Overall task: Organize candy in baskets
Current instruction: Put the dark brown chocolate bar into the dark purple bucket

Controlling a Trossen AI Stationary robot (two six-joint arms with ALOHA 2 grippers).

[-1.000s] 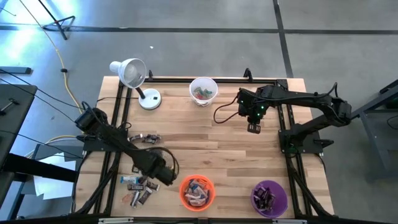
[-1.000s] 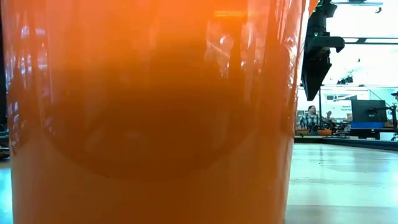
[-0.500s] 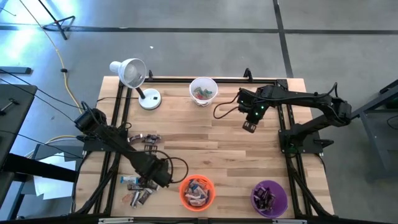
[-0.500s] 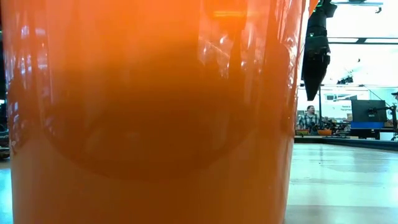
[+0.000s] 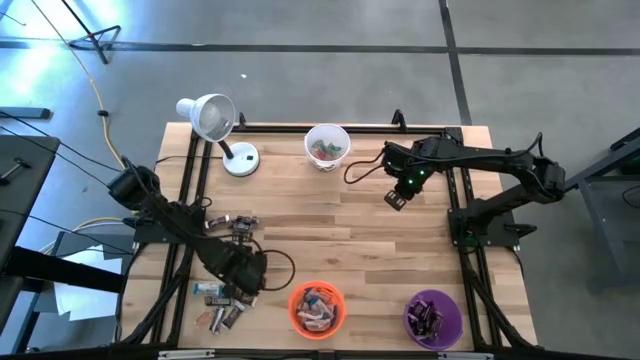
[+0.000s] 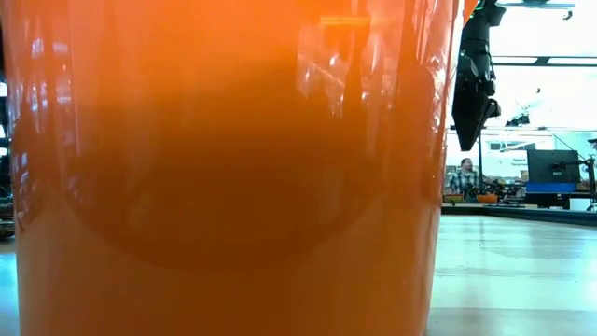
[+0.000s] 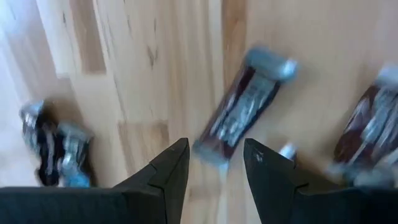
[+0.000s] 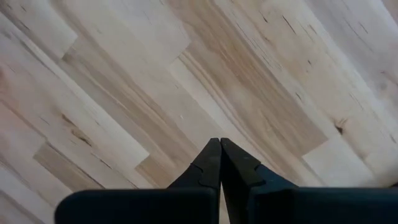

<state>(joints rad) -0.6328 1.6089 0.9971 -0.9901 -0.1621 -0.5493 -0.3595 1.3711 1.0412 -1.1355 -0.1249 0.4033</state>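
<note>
Loose candy lies at the near left in two groups, one pile (image 5: 220,305) and a smaller cluster (image 5: 236,223). My left gripper (image 5: 240,272) hovers over the pile, pointing down and open. In the left wrist view a dark brown bar with silver ends (image 7: 242,109) lies flat on the wood just beyond my left gripper (image 7: 216,165), with other bars to either side (image 7: 367,134) (image 7: 56,146). The white basket (image 5: 327,146) stands at the far middle, the orange basket (image 5: 317,308) and purple basket (image 5: 433,317) at the near edge; all hold candy. My right gripper (image 5: 396,197) is shut over bare wood (image 8: 186,81).
A white desk lamp (image 5: 213,120) stands at the far left corner. Black frame rails (image 5: 190,190) run along both table sides. The orange basket's wall (image 6: 224,168) fills most of the low view, with my right arm (image 6: 474,84) hanging beside it and a person seated far behind.
My left gripper has shifted a little toward the table's far edge over the candy pile and has rolled about its own axis, staying open. My right gripper has rolled in place above the bare wood and stays shut.
</note>
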